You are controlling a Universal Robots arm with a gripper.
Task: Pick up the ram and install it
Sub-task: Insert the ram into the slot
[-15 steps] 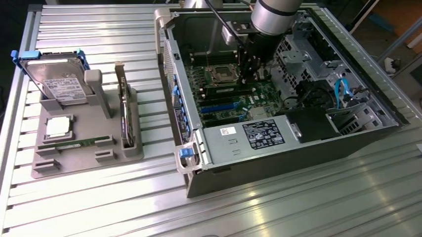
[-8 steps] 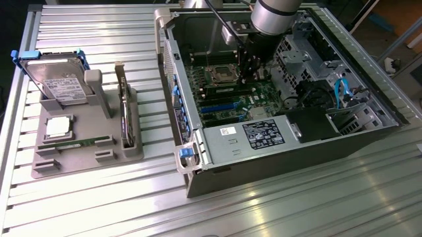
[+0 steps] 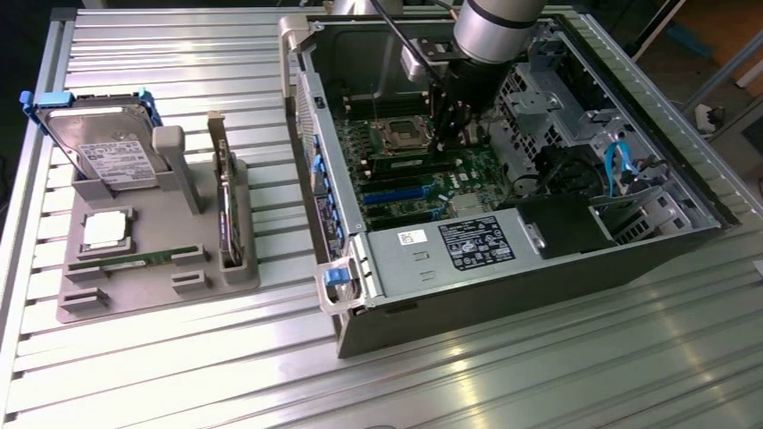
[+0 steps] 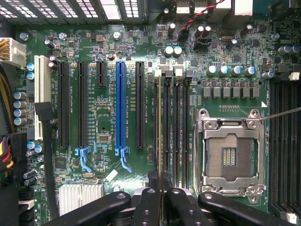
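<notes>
The ram [image 4: 160, 127] is standing on its thin edge over the motherboard [image 4: 103, 117], showing as a pale narrow line running along the bank of dark memory slots between the long blue slot [image 4: 121, 108] and the open CPU socket [image 4: 230, 155]. One end of it is sitting between the tips of the fingers [image 4: 149, 202], which are pressing nearly together and pinching that end from both flat sides; the rest of the stick is reaching away from them along the slots. Whether its lower edge is already sitting in a slot or hanging just above one cannot be told. In the exterior view the arm [image 3: 489, 31] is reaching steeply down into the open computer case [image 3: 537, 286], with its silver wrist above the case's rim and the dark fingers [image 3: 456, 125] pointing down at the board just beside the CPU socket [image 3: 399, 134], toward the exterior view's right of it. The case is lying on its side on the ribbed metal counter [image 3: 537, 375]. Well apart from it, toward the exterior view's left, a gray holder [image 3: 155, 286] is resting on the same counter and carrying a hard drive [image 3: 107, 147] propped upright.
</notes>
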